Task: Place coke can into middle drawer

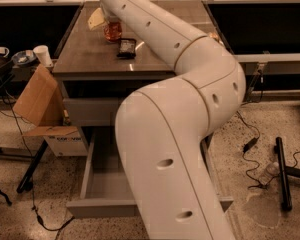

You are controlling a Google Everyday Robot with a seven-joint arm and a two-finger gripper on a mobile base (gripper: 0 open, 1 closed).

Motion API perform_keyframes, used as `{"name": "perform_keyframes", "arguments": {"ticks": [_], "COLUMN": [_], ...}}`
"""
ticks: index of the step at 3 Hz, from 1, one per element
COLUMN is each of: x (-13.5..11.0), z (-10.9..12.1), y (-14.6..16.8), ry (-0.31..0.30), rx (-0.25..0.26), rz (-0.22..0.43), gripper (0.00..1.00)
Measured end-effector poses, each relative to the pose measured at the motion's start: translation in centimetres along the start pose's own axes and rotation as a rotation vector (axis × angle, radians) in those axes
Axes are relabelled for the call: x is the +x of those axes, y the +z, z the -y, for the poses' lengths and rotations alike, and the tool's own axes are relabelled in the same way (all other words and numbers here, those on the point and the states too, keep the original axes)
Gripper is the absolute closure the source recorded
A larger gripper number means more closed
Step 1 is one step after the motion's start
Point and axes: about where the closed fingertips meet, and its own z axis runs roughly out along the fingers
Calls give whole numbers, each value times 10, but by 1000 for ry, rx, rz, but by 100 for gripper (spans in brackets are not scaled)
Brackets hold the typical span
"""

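Observation:
The coke can (112, 31), red-orange, stands upright at the back left of the cabinet top (85, 59). My gripper (109, 15) is right over the can's top, at the end of the white arm (180, 99) that sweeps up through the middle of the view. The arm hides much of it. The middle drawer (102, 181) is pulled out below, with a plain grey inside. The arm covers its right half. The similar drawer front (87, 111) above it is closed.
A dark packet (126, 48) lies just right of the can and my yellow gripper finger is just left. A cardboard box (37, 96) and a white cup (42, 55) are left of the cabinet. Cables and a black stand (282, 171) lie on the floor at right.

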Motion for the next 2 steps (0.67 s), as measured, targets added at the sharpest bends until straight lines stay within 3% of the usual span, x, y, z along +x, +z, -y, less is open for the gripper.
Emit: {"name": "perform_keyframes", "arguments": {"ticks": [1, 2], "x": [-1, -4], "z": [4, 5], "y": [19, 32], "ry": [30, 65], "rx": [25, 16], "rz": [-6, 5], "gripper": [0, 0]}}
